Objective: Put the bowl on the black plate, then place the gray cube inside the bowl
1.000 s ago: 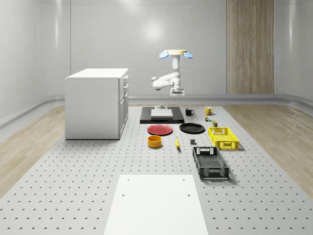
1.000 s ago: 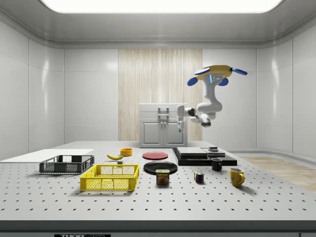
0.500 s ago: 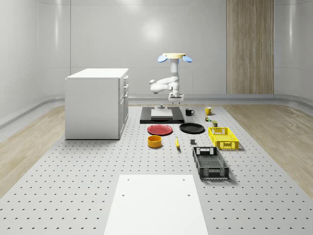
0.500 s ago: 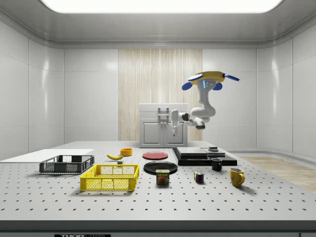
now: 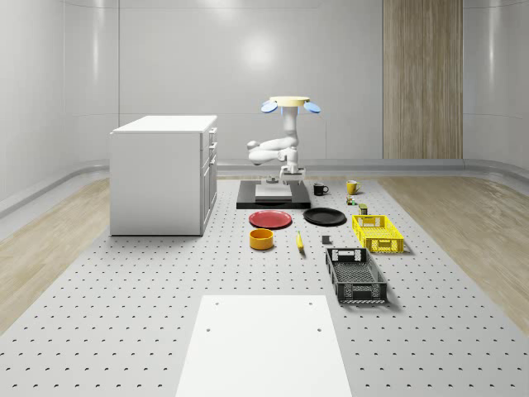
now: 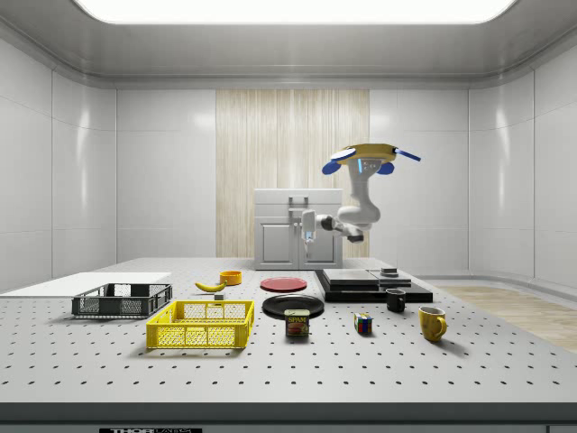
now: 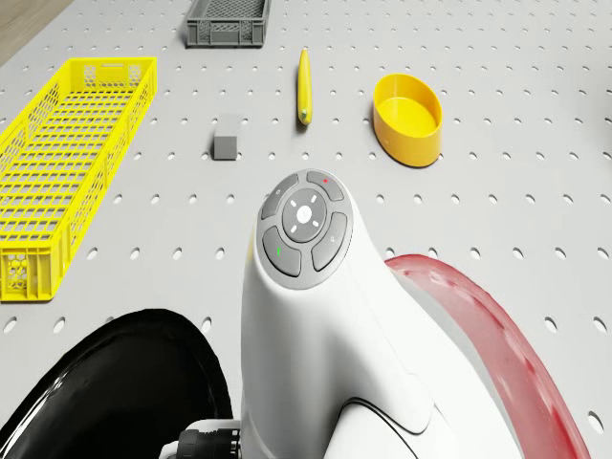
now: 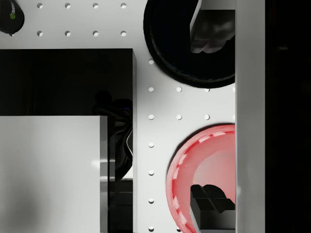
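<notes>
Drone (image 5: 289, 103) hovers over the black base (image 5: 274, 201). Wrist view alone shows the gripper (image 8: 211, 121) spread, empty — above black plate (image 8: 167, 43) and red plate (image 8: 204, 165).

The perforated table (image 5: 124, 314) carries a yellow bowl (image 5: 262, 239), red plate (image 5: 271, 219), black plate (image 5: 325, 217), gray cube (image 7: 225, 147) and two crates.

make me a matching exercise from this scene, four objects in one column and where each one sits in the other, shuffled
Things:
1. yellow bowl
2. gray cube
3. black plate
4. drone

Places:
A. between the banana and the yellow crate
B. hovering near the black platform and the plates
C. in front of the red plate, on the whole-scene view's near side
D. beside the red plate, on the whole-scene view's right

Pairs: 1-C, 2-A, 3-D, 4-B
</notes>
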### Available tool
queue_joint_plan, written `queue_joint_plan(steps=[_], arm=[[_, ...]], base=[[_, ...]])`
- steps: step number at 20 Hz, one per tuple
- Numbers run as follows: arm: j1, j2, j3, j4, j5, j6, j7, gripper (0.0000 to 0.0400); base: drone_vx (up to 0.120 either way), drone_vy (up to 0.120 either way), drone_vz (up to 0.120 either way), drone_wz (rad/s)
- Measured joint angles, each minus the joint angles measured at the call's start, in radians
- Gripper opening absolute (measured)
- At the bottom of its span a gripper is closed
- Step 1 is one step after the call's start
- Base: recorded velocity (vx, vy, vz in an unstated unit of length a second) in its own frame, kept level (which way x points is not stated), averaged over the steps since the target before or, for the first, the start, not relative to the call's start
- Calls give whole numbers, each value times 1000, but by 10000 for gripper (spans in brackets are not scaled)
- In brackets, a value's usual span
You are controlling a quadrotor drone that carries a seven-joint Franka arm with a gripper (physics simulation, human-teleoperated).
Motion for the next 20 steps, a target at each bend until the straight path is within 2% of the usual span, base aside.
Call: queue_joint_plan(steps=[4,7,20], arm=[[-4,-15,3,1,7,13,4,400],[-7,-25,6,1,12,23,6,400],[-17,-67,14,4,30,62,16,400]], base=[[120,-10,-110,0],[120,-120,-120,0],[120,-120,0,0]])
